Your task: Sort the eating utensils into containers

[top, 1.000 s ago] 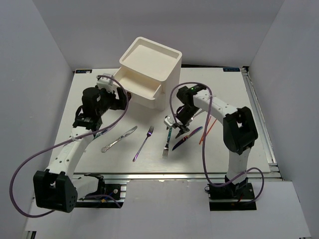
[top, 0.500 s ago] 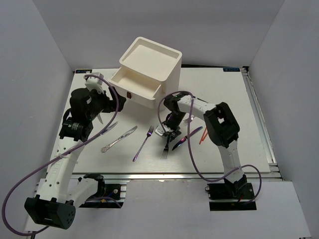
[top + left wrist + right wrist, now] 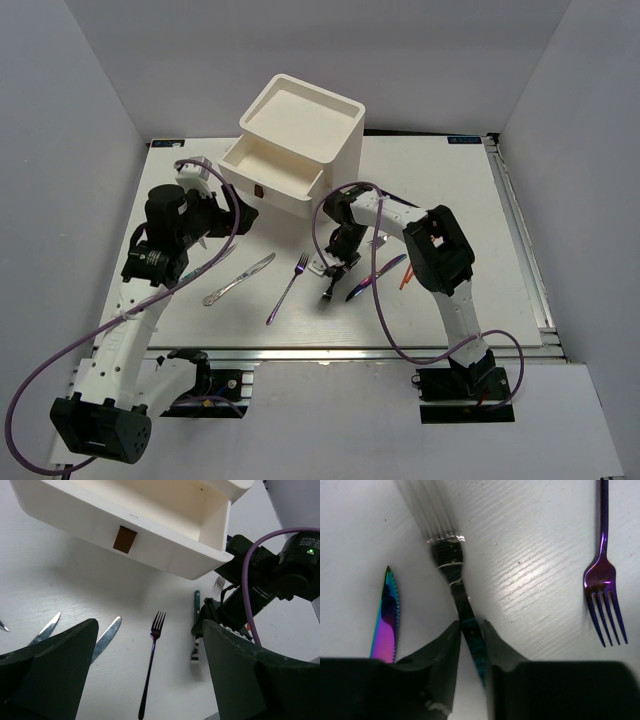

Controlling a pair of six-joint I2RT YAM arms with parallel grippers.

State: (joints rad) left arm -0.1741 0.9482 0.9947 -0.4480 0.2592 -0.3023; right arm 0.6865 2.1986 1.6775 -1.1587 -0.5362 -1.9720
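No readable text, label or number shows anywhere.

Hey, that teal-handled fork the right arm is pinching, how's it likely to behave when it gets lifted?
Probably stiff: the teal-handled fork looks like slim metal, so it shouldn't droop. It may pivot, since the fingers pinch the narrow handle well behind the tines. The glossy handle looks smooth, so it might slip.

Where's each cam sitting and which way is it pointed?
Top: above, behind left arm and right arm, both shown, looking down on table and drawer unit.
Left wrist: low, facing the open drawer; own open fingers frame it.
Right wrist: pointing down at table; own fingers pinch the teal fork.
Both wrist views share the teal fork and purple fork.
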